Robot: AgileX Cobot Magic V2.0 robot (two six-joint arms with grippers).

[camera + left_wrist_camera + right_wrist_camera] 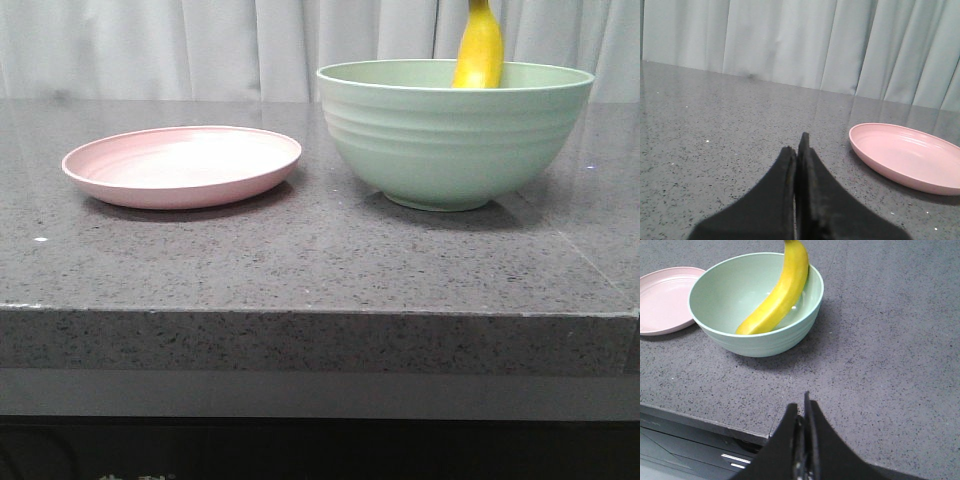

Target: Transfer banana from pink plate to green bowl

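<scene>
Banana (776, 295) leans inside green bowl (455, 140); pink plate (182, 165) sits beside it. Left gripper (798, 150) and right gripper (801, 410) both have jaws together, holding nothing.

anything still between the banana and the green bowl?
Nothing visible. The banana already leans inside the green bowl, its upper end sticking above the rim. The pink plate is bare, and both grippers are shut and hold nothing.

Front low, level; wrists oblique; all share pink plate (182, 165).
</scene>
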